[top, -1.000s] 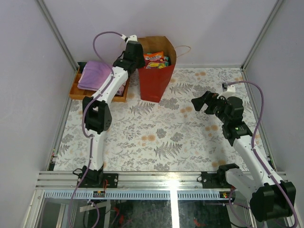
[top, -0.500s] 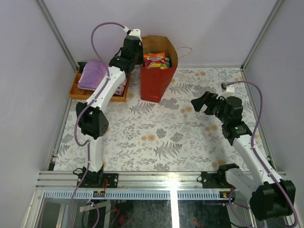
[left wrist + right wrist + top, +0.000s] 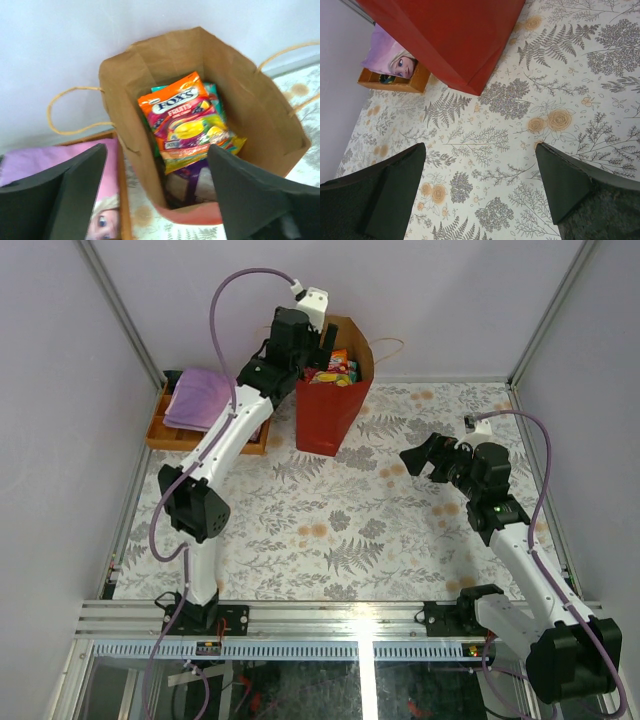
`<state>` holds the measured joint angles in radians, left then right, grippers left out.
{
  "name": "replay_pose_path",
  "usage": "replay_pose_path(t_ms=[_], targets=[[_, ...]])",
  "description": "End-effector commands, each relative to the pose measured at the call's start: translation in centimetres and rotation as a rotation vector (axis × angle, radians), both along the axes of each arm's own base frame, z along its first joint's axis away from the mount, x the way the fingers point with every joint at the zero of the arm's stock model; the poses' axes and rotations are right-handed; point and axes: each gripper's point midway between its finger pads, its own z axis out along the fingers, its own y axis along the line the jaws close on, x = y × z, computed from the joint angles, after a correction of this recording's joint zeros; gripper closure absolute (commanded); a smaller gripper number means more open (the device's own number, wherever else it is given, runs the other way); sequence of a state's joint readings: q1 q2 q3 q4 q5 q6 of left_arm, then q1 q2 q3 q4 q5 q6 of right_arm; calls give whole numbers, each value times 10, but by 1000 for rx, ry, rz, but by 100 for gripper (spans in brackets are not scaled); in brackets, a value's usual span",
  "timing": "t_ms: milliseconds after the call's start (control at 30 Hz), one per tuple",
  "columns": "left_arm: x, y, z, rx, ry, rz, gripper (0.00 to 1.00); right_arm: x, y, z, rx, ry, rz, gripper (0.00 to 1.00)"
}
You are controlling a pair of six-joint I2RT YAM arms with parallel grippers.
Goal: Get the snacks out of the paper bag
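The paper bag (image 3: 330, 415), red outside and brown inside (image 3: 260, 115), stands upright at the back of the table. The snacks (image 3: 340, 368) stick up in its mouth. On top lies an orange Fox's pack (image 3: 182, 117), with a purple packet (image 3: 192, 172) beneath it. My left gripper (image 3: 322, 346) hangs above the bag's mouth, open and holding nothing. In the left wrist view the left gripper (image 3: 157, 187) straddles the bag's near-left corner, one finger over the tray and one over the bag. My right gripper (image 3: 418, 455) hovers open over the tablecloth (image 3: 480, 195), to the right of the bag (image 3: 445, 35).
An orange tray (image 3: 160, 430) with a folded pink-purple cloth (image 3: 195, 395) sits just left of the bag, close under the left arm. The bag's thin handles (image 3: 60, 112) stick out sideways. White walls close in the back and both sides.
My left gripper has risen from the bag's left rim and turned, so it now hangs over the bag's mouth. The right arm has barely moved.
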<state>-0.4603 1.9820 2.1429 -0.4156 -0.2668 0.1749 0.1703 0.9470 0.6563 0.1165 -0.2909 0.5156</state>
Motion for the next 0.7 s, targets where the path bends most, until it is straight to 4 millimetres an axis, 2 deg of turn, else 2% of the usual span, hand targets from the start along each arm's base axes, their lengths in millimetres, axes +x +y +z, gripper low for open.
replay_pose_path(t_ms=[0, 167, 267, 367, 500, 667], targets=[[12, 28, 6, -146, 43, 127, 1, 0, 7, 11, 16, -39, 31, 1], [25, 53, -11, -449, 149, 176, 0, -3, 7, 8, 10, -37, 35, 0], [32, 64, -24, -512, 180, 212, 1, -4, 6, 7, 9, -36, 35, 1], [40, 63, -42, -518, 210, 230, 2, -6, 7, 4, 8, -33, 38, 1], [50, 55, -78, -525, 274, 230, 10, -7, 6, 2, 9, -32, 36, 0], [59, 39, -102, -565, 310, 185, 12, -9, 5, -1, -4, -25, 35, 1]])
